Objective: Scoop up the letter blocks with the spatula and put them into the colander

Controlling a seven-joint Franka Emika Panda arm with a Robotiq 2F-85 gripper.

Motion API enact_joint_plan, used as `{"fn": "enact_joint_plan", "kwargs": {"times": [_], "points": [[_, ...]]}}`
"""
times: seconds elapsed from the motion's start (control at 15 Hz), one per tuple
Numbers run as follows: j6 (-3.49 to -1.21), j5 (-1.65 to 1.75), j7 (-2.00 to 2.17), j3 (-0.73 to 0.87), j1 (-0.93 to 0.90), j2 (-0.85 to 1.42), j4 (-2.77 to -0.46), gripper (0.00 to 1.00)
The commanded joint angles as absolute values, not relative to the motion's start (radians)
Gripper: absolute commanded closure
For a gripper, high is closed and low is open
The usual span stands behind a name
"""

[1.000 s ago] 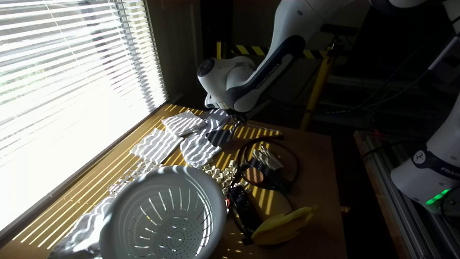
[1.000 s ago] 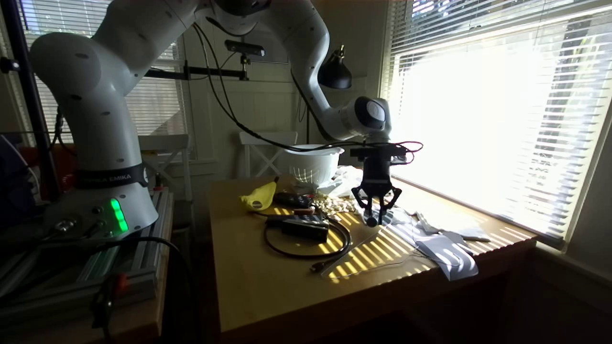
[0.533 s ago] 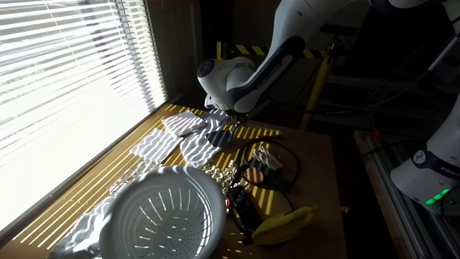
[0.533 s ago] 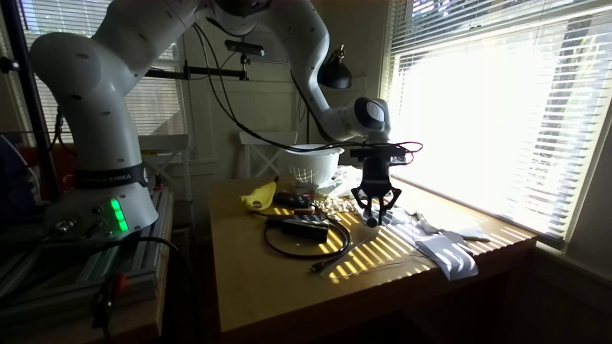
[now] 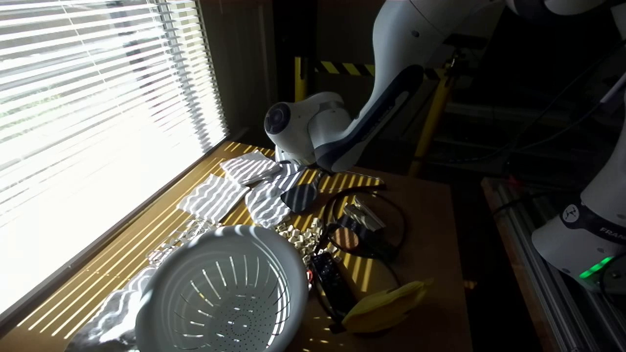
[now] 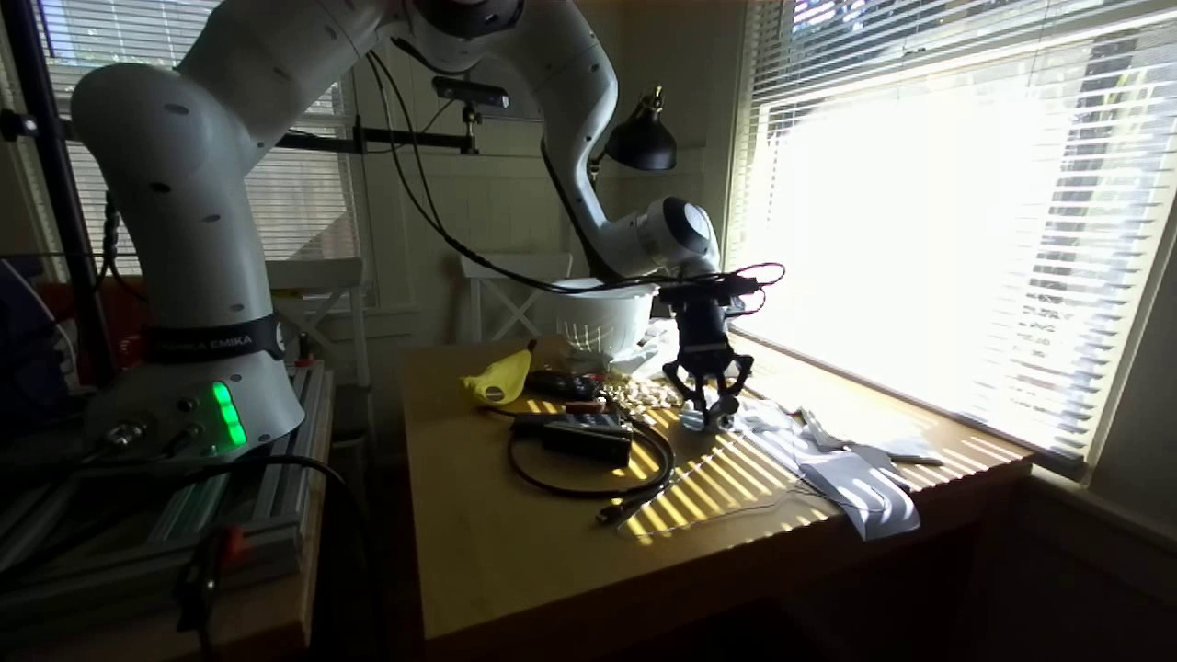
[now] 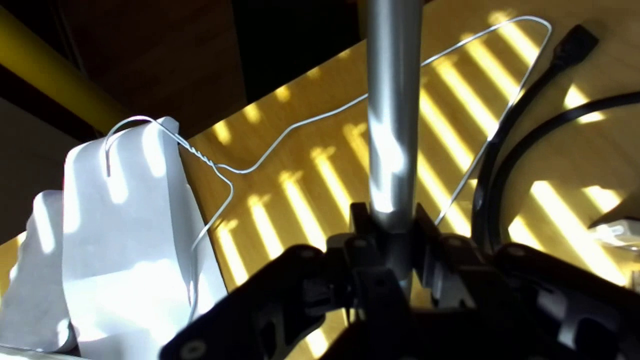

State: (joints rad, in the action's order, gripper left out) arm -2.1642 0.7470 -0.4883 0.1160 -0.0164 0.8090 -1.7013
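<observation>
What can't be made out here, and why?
Lettering on the letter blocks: too small in both exterior views.
Colander: lower rim cut off by the bottom edge in an exterior view.
Gripper: mostly hidden behind the robot arm in an exterior view.
Spatula handle: its end cut off by the top edge, wrist view.
Pale object: cut off by the right edge, wrist view.
</observation>
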Motion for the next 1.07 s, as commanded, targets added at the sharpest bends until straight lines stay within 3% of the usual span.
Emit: {"fn": "enact_joint_plan", "kwargs": {"times": [0.0, 0.47, 0.93, 1.0], "points": [[-2.142, 0.942, -0.407, 0.151, -0.076, 0.789, -1.754, 0.94], [-2.159, 1.239, -0.357, 0.102, -0.069, 0.763, -1.850, 0.94], [-2.140, 1.288, -0.362, 0.039, -0.049, 0.774, -1.893, 0.94], [-2.132, 1.280, -0.362, 0.036, -0.046, 0.799, -1.857, 0.78]]}}
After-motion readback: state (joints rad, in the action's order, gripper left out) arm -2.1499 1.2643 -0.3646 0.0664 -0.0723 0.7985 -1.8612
